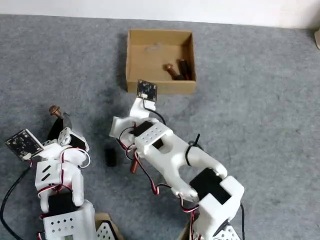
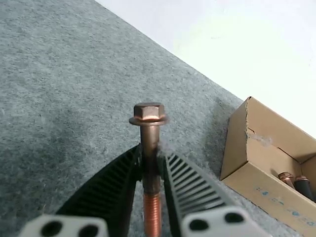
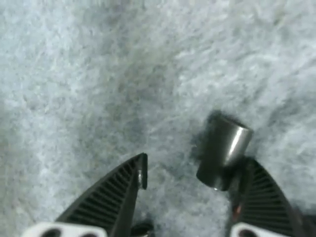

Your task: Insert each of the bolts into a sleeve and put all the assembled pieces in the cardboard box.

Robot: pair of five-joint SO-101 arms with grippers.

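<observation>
A copper bolt stands head-up between the fingers of my left gripper, which is shut on its shank. From above, that bolt and left gripper are at the left, above the carpet. My right gripper is open, low over the carpet. A dark sleeve lies between its fingers, close against one of them. Overhead, the sleeve lies just beside my right gripper. A second copper bolt lies on the carpet, partly under the right arm. The cardboard box holds two assembled pieces.
Grey carpet covers the whole table. The box lies off to one side of the held bolt, beyond it, with assembled pieces inside. A white wall edge runs behind the box. Open carpet lies to the right of the right arm.
</observation>
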